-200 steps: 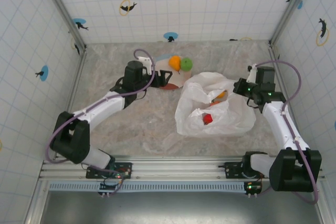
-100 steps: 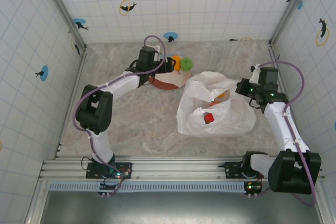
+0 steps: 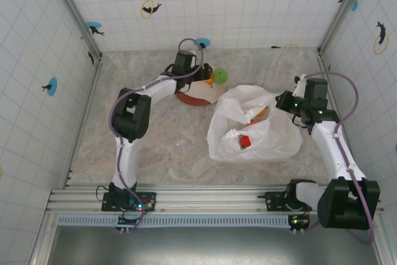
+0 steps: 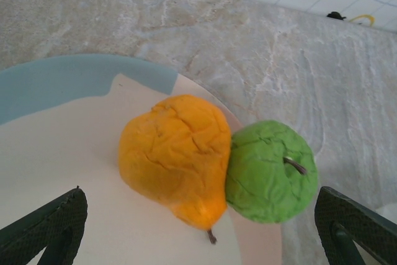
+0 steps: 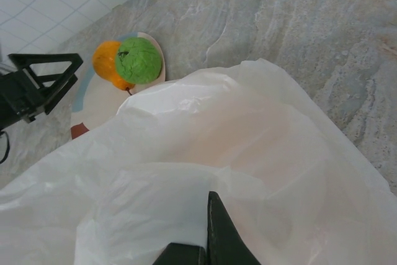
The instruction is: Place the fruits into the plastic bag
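Left gripper [image 3: 197, 74] hovers over the plate [image 3: 192, 98] beside the green apple [image 3: 219, 76]; right gripper [image 3: 288, 102] sits at the plastic bag [image 3: 260, 134] edge, red fruit [image 3: 245, 141] inside.
Left wrist: jaws wide, empty, straddling the touching orange pear [image 4: 177, 156] and apple, likely pre-grasp.
Right wrist: fingers [image 5: 217, 234] appear pinched on film, probably propping the mouth open.

**5 fruits in sight, 1 plate, 1 bag**

1 round pale plate with a reddish-brown patch at its near edge sits at the far middle. At its right edge lie 2 fruits, touching each other: 1 glossy orange-yellow pear-shaped fruit [image 4: 173, 156] and 1 round green apple with a short stem [image 4: 271, 172]. 1 large crinkled translucent white plastic bag [image 3: 276, 144] lies to the right and nearer. Through its film 3 more fruits show: 1 small red fruit [image 3: 245, 141], 1 orange-red one and 1 yellow-orange one [image 3: 260, 113], their shapes unclear.
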